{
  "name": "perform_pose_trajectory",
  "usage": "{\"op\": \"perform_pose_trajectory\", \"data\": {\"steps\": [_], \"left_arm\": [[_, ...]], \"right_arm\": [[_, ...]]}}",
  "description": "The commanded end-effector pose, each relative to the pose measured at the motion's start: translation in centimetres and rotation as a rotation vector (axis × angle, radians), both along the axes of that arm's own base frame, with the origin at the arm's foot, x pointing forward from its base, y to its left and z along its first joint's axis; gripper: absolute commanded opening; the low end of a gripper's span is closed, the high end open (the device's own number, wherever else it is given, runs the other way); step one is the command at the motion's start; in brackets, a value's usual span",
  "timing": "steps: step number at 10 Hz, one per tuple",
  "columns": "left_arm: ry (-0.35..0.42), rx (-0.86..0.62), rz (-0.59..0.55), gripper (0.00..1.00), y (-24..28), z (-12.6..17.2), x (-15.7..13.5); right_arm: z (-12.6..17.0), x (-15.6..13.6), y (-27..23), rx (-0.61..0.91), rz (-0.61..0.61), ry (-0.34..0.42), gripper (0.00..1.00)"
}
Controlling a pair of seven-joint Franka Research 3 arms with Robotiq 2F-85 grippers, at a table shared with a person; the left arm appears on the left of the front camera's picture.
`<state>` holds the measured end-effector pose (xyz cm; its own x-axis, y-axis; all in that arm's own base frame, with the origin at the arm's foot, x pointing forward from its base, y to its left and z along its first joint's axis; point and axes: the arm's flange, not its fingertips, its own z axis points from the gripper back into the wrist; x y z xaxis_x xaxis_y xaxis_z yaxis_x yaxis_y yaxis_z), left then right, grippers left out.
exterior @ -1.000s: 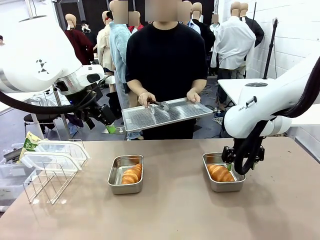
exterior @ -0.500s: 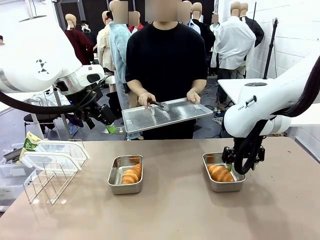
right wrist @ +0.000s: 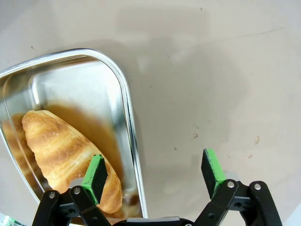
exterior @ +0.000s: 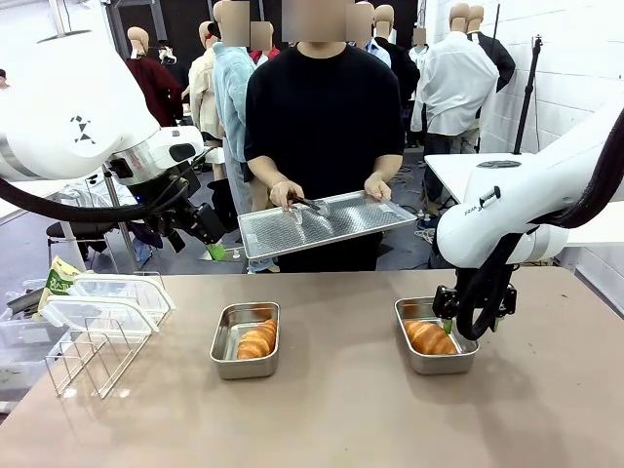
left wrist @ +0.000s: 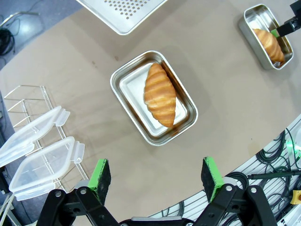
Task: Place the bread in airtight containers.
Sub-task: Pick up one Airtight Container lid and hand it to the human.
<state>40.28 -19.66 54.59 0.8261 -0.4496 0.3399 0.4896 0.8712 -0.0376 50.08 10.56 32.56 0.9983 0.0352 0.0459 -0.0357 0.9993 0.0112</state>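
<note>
Standing open on the table (exterior: 331, 419), well apart, are two steel tubs, each with one croissant inside. In the left tub (exterior: 222, 343) the croissant (exterior: 257, 340) lies in the half nearer the middle of the table, its long axis running roughly near-to-far along the tub's length, the far tip leaning slightly toward the right arm. From the left wrist, this croissant (left wrist: 160, 94) follows the length of its tub (left wrist: 123, 69), only slightly askew. In the right tub (exterior: 414, 363) the croissant (exterior: 429, 337) lies on a diagonal, one tip toward the far left corner, the other toward the near right. From the right wrist, it (right wrist: 66, 155) crosses its tub (right wrist: 126, 89) from upper left to lower right. The right gripper (exterior: 450, 327) is low at that tub with its jaws spread wide and nothing between them. Its fingers straddle the tub wall, one pad (right wrist: 96, 170) over the croissant and the other over bare table; contact with the bread cannot be confirmed. The left gripper (left wrist: 155, 162) hangs high above the left tub, jaws likewise spread and empty. Two translucent lids (exterior: 107, 297) rest at the wire rack (exterior: 93, 356) at the robot's left. Across the table, a person holds a perforated tray (exterior: 322, 222) and tongs (exterior: 307, 203).
</note>
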Motion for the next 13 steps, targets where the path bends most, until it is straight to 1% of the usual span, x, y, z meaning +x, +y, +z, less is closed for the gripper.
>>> {"op": "perform_pose_trajectory", "data": {"steps": [1,3,4,5,6,7,8,9,11,13], "left_arm": [[-0.004,0.007,-0.001,1.00,0.1,0.1,-0.1],[-0.004,0.007,-0.001,1.00,0.1,0.1,-0.1],[-0.004,0.007,-0.001,1.00,0.1,0.1,-0.1],[-0.004,0.007,-0.001,1.00,0.1,0.1,-0.1],[-0.004,0.007,-0.001,1.00,0.1,0.1,-0.1],[-0.004,0.007,-0.001,1.00,0.1,0.1,-0.1],[-0.004,0.007,-0.001,1.00,0.1,0.1,-0.1],[-0.004,0.007,-0.001,1.00,0.1,0.1,-0.1],[-0.004,0.007,-0.001,1.00,0.1,0.1,-0.1],[-0.004,0.007,-0.001,1.00,0.1,0.1,-0.1]], "right_arm": [[-0.1,0.0,0.0,0.004,-0.005,-0.017,1.00],[-0.1,0.0,0.0,0.004,-0.005,-0.017,1.00],[0.0,0.0,0.0,0.000,0.000,0.000,1.00],[2.3,-2.3,-2.4,0.052,-0.024,-0.073,1.00],[4.9,-4.1,-4.1,0.089,-0.032,-0.135,1.00],[7.6,-5.5,-5.6,0.166,-0.035,-0.193,1.00],[10.0,-6.6,-6.9,0.248,-0.012,-0.243,1.00],[12.1,-7.5,-7.8,0.267,-0.010,-0.304,1.00],[15.6,-8.9,-9.0,0.313,0.023,-0.367,1.00],[17.4,-9.4,-9.0,0.323,0.067,-0.386,1.00]]}}
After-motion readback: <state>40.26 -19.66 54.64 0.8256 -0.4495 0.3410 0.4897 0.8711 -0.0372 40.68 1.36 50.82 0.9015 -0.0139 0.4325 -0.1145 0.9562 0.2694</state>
